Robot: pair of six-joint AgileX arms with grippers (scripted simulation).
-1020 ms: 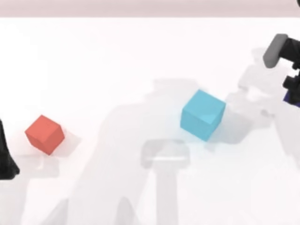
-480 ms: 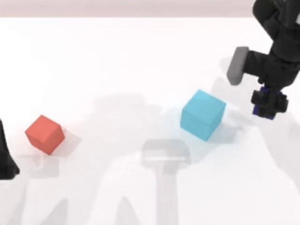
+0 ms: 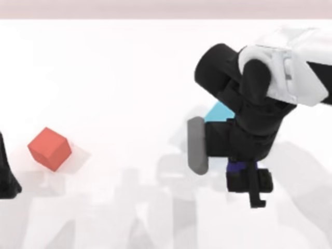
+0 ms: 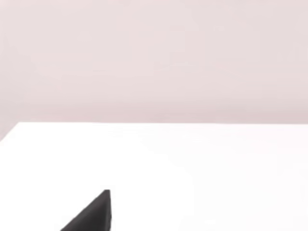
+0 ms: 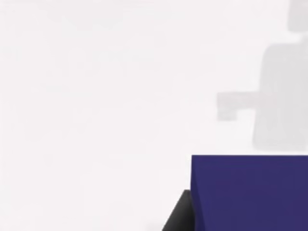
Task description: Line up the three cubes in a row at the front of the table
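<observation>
Cubes are spread over the glossy white table (image 3: 114, 78). The mid-sized matte coral-red cube (image 3: 49, 149) is seen resting well to the left of the large light cyan-blue cube (image 3: 219, 111), which is mostly covered by the right arm. The small dark navy-blue cube (image 3: 241, 167) is held clamped in the right claw (image 3: 248, 181), just in front of the cyan-blue cube and to its right; in the right wrist view the navy cube (image 5: 250, 192) is shown against a dark fingertip (image 5: 179, 214). The left claw (image 3: 8, 176) is parked at the table's left edge, left of the coral-red cube; whether it is wide or narrow cannot be told.
</observation>
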